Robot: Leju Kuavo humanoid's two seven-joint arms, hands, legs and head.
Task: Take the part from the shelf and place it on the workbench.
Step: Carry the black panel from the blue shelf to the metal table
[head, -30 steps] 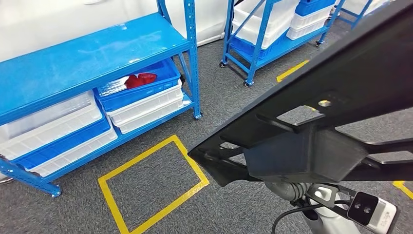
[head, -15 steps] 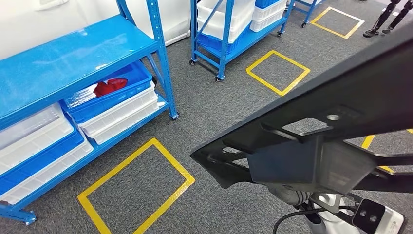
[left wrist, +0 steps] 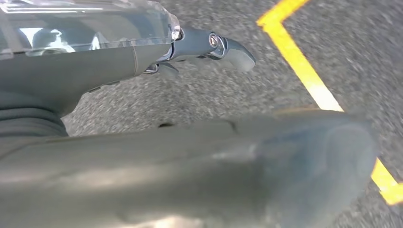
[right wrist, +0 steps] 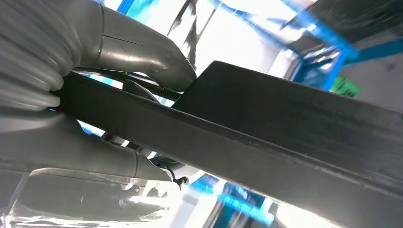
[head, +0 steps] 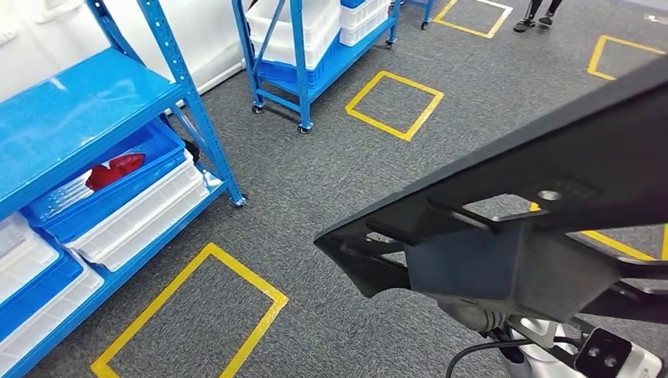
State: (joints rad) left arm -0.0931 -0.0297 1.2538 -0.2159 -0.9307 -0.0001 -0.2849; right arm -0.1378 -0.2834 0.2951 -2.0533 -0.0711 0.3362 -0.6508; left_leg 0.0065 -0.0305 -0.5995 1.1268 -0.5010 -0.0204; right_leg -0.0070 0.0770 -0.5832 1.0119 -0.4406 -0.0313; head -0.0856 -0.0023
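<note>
The part [head: 567, 157] is a large black flat frame with open cut-outs and a boxy block underneath; it spans the right side of the head view, held above the carpet. In the right wrist view my right hand [right wrist: 95, 95] grips the part [right wrist: 285, 128], thumb on one face and fingers on the other. From the head view the part hides that hand; the wrist camera [head: 606, 354] shows below it. My left hand [left wrist: 142, 142] hangs over the grey floor and holds nothing, one finger [left wrist: 209, 47] stretched out.
A blue shelf [head: 79, 110] stands at the left with white and blue bins, one blue bin holding a red object [head: 114, 169]. A wheeled blue rack [head: 307, 47] stands further back. Yellow tape squares [head: 189, 315] mark the grey carpet. A person's feet [head: 536, 20] show at the far top.
The whole view has swung to the right, so the shelf and tape squares slide leftward in the picture. The black part stays held in my right hand.
</note>
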